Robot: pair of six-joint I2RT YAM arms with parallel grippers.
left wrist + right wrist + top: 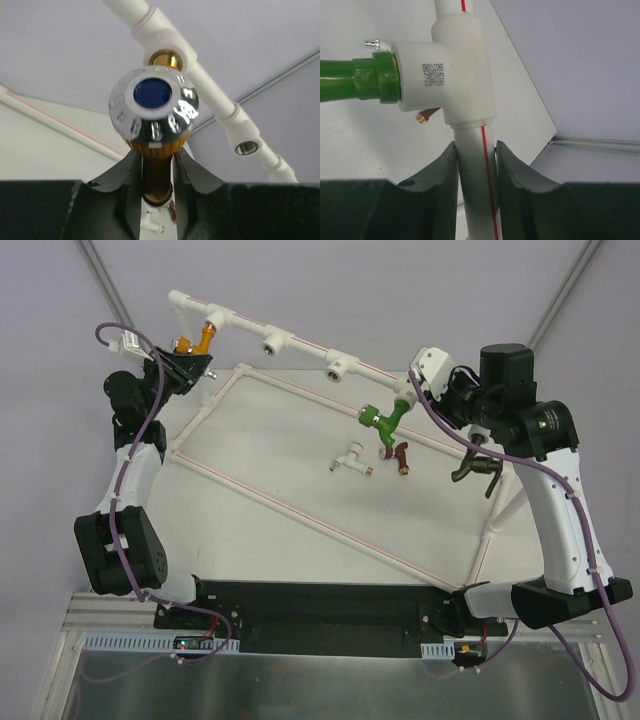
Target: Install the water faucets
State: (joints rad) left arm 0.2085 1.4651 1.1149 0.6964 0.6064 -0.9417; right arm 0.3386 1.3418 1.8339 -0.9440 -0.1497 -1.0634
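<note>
The orange-gold faucet (204, 338) sits with its threaded end in the leftmost tee of the white pipe frame (300, 340). My left gripper (187, 364) is shut on its stem. In the left wrist view the stem (157, 175) is between my fingers, below the chrome knob with a blue cap (154, 111). The green faucet (383, 418) sticks out of the right tee. My right gripper (428, 380) is shut on the pipe (474, 170) just below that tee (455, 75); the green faucet (355, 80) is at the left there. A white faucet (350, 458) and a dark red faucet (401, 453) lie on the table.
Two empty tee sockets (272, 343) (338, 367) sit on the upper pipe between my grippers; one shows in the left wrist view (246, 147). A dark grey faucet hangs from another tee by the right arm. The frame's lower pipes (300, 515) cross the table.
</note>
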